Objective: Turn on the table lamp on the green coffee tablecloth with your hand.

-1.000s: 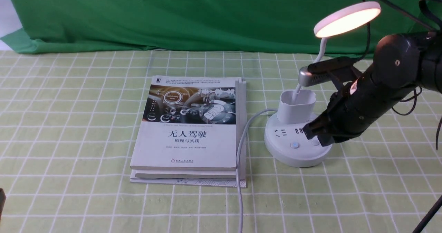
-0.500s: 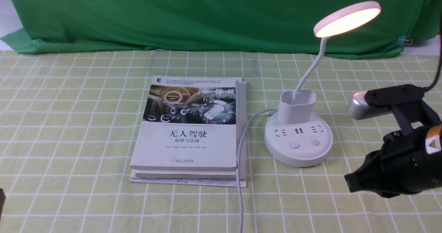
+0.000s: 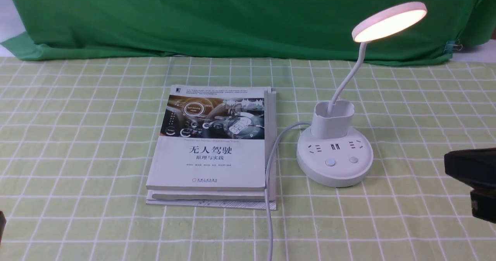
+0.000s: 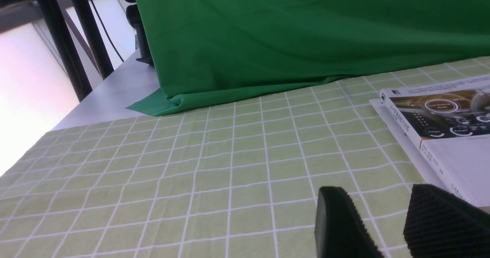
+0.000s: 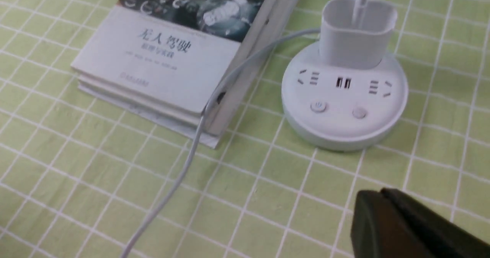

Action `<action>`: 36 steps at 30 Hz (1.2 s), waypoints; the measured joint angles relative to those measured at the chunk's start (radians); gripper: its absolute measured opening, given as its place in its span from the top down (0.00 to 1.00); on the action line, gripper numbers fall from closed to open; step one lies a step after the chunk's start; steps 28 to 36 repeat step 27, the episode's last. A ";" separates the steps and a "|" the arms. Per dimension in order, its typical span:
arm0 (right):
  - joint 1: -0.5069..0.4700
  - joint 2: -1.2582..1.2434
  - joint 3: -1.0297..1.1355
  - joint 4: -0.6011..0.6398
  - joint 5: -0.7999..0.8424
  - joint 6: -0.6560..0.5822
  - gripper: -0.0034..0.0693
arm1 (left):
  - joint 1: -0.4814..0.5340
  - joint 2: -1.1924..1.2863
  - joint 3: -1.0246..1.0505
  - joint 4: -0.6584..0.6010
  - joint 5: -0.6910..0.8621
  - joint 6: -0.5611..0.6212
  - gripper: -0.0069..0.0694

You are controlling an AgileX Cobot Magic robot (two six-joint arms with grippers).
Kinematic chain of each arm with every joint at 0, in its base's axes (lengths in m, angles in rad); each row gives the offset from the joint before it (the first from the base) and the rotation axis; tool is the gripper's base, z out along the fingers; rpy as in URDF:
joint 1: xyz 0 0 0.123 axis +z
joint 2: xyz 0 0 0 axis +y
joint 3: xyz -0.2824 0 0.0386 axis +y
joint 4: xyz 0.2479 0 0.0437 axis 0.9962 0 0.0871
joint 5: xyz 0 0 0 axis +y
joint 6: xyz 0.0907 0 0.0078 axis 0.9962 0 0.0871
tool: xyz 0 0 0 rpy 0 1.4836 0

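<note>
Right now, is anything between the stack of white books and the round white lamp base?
Yes: a pale grey cable runs between the stack of white books and the round white lamp base, shown in the front view.

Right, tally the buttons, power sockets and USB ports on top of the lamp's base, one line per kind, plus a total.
Buttons: 2
Power sockets: 2
USB ports: 2
Total: 6
</note>
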 joint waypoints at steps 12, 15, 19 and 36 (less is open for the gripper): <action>-0.418 -0.599 0.665 -0.017 -0.423 -0.159 0.91 | 0.000 0.000 0.000 0.003 0.000 0.000 0.59; -0.421 -0.675 0.720 -0.018 -0.413 -0.172 0.91 | 0.000 0.000 0.000 0.003 0.000 0.000 0.59; -0.423 -0.749 0.726 -0.019 -0.393 -0.177 0.91 | 0.000 0.000 0.000 0.003 0.000 0.000 0.59; -0.424 -0.761 0.726 -0.025 -0.386 -0.197 0.91 | 0.000 0.000 0.000 0.003 0.000 0.000 0.59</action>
